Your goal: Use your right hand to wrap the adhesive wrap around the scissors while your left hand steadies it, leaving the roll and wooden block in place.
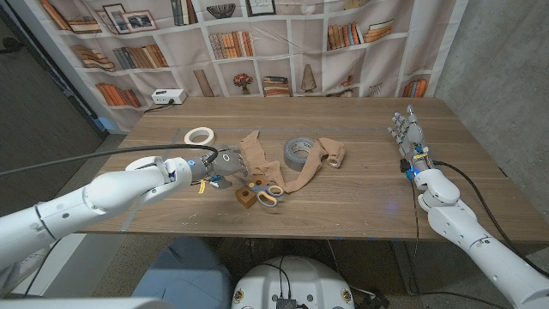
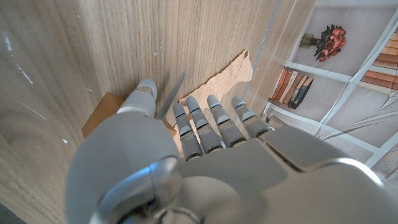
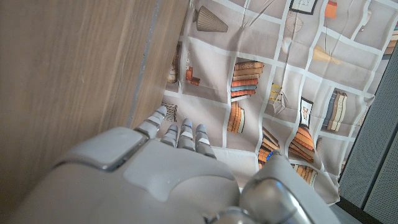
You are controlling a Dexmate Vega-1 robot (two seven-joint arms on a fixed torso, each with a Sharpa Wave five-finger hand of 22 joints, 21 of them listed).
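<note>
1. The adhesive wrap [image 1: 296, 169] is a tan, crinkled fabric strip lying loose across the middle of the wooden table [image 1: 360, 193]. One end finishes in a small roll [image 1: 336, 155], and the other end is a ragged flap beside the left hand [image 1: 230, 160].
2. The scissors [image 1: 268, 192] have orange and grey loop handles. They lie just in front of the wrap's left part, with the blade end bare beside the wrap.
3. A small square wooden block [image 1: 247, 197] sits just left of the scissors' handles.
4. The left hand holds nothing. Its fingers [image 2: 214, 121] reach out straight over the edge of the wrap, next to the scissor blade [image 2: 170, 96] and the block.
5. The right hand [image 1: 407, 133] stands upright near the table's right edge, well apart from the wrap, fingers spread and holding nothing.
6. A grey tape roll [image 1: 299, 149] sits just behind the wrap. A white tape ring [image 1: 200, 136] lies behind the left hand.
7. The table is streaked brown wood grain. Behind it hangs a printed bookshelf backdrop [image 1: 257, 43], and a small white box [image 1: 169, 96] sits at the table's far left corner.
</note>
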